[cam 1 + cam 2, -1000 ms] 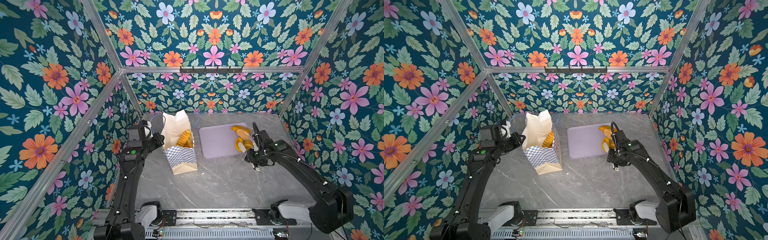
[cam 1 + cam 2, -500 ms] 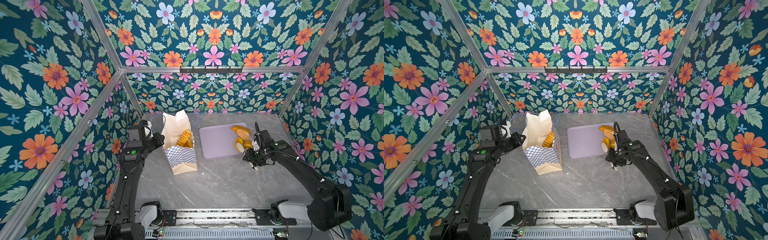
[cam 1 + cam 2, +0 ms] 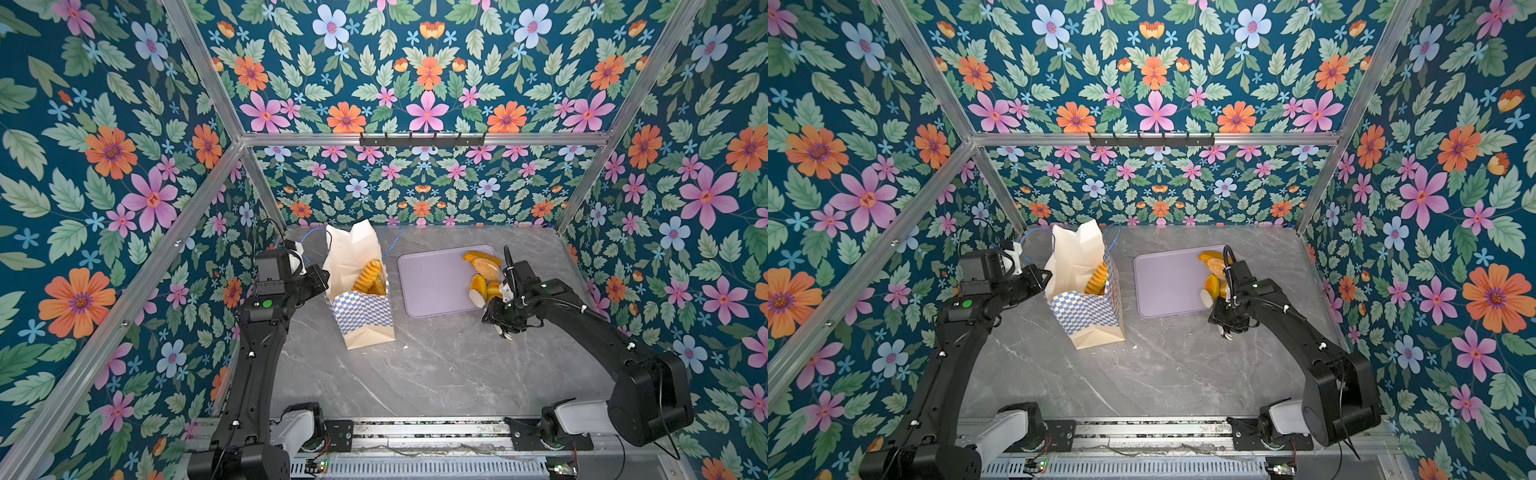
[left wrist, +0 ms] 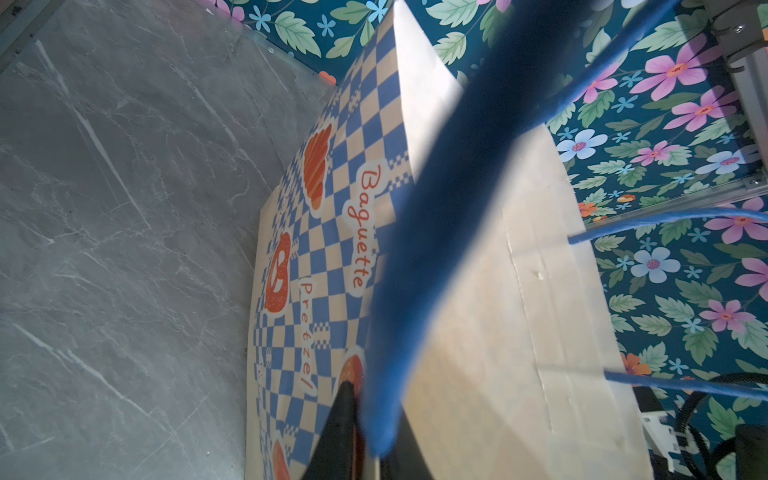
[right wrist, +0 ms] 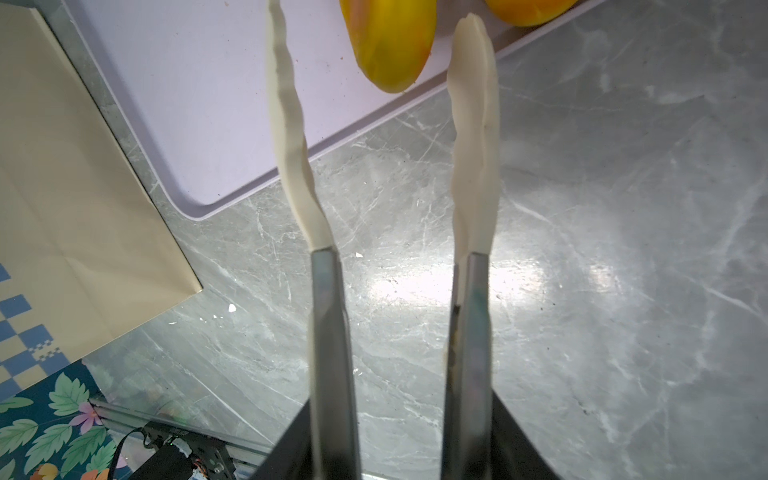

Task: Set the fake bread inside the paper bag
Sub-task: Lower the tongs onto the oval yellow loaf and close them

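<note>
The paper bag (image 3: 361,316) stands upright at the table's left middle, and a ridged roll of fake bread (image 3: 368,276) shows in its open mouth. My left gripper (image 3: 322,276) is shut on the bag's left rim; in the left wrist view its jaws (image 4: 370,415) pinch the paper edge behind a blurred blue cord handle (image 4: 478,145). More fake bread lies on the lilac tray (image 3: 432,278): a seeded loaf (image 3: 486,268) and yellow buns (image 3: 478,286). My right gripper (image 3: 494,297) is open at the tray's near right corner. A bun's end (image 5: 390,45) shows between its white fingers (image 5: 286,124); I cannot tell whether they touch it.
Floral walls close in the grey marble table (image 3: 436,365) on three sides. The bag's second cord handle (image 3: 392,239) sticks out at the back. White crumbs (image 5: 232,308) lie on the table between bag and tray.
My right gripper's fingers have narrowed a little and crept towards the buns on the tray. The left gripper and the bag have not moved.
</note>
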You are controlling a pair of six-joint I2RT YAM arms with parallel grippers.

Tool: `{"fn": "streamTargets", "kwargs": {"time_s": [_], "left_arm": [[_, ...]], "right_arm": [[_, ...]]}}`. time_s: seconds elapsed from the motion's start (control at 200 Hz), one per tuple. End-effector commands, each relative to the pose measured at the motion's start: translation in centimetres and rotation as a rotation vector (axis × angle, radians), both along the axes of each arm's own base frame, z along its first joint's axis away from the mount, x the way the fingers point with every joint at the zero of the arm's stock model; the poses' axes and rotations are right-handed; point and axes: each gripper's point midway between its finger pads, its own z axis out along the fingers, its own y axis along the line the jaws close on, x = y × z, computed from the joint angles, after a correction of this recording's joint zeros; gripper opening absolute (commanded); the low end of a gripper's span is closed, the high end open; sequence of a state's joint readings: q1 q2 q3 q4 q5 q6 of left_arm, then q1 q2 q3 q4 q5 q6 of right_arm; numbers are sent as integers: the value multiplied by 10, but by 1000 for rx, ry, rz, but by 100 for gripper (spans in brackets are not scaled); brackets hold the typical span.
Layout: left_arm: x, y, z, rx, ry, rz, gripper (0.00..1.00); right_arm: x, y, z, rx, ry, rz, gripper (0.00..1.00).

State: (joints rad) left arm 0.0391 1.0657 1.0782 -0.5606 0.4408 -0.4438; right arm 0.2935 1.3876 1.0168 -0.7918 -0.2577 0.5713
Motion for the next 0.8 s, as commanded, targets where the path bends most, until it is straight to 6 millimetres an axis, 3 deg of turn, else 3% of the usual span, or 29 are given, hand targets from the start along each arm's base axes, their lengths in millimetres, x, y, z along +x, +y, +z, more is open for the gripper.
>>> {"fn": "streamTargets", "kwargs": {"time_s": [0.0, 0.47, 0.795], "left_arm": [[0, 1, 2, 6, -9, 1, 14], [-1, 2, 1, 12, -4, 6, 14], [-3, 2, 2, 16, -7, 7, 14]], "right_arm": [[10, 3, 0, 7, -25, 2, 48], [35, 4, -11, -22, -31, -3, 44], [40, 1, -16, -45, -29, -3, 32]]}}
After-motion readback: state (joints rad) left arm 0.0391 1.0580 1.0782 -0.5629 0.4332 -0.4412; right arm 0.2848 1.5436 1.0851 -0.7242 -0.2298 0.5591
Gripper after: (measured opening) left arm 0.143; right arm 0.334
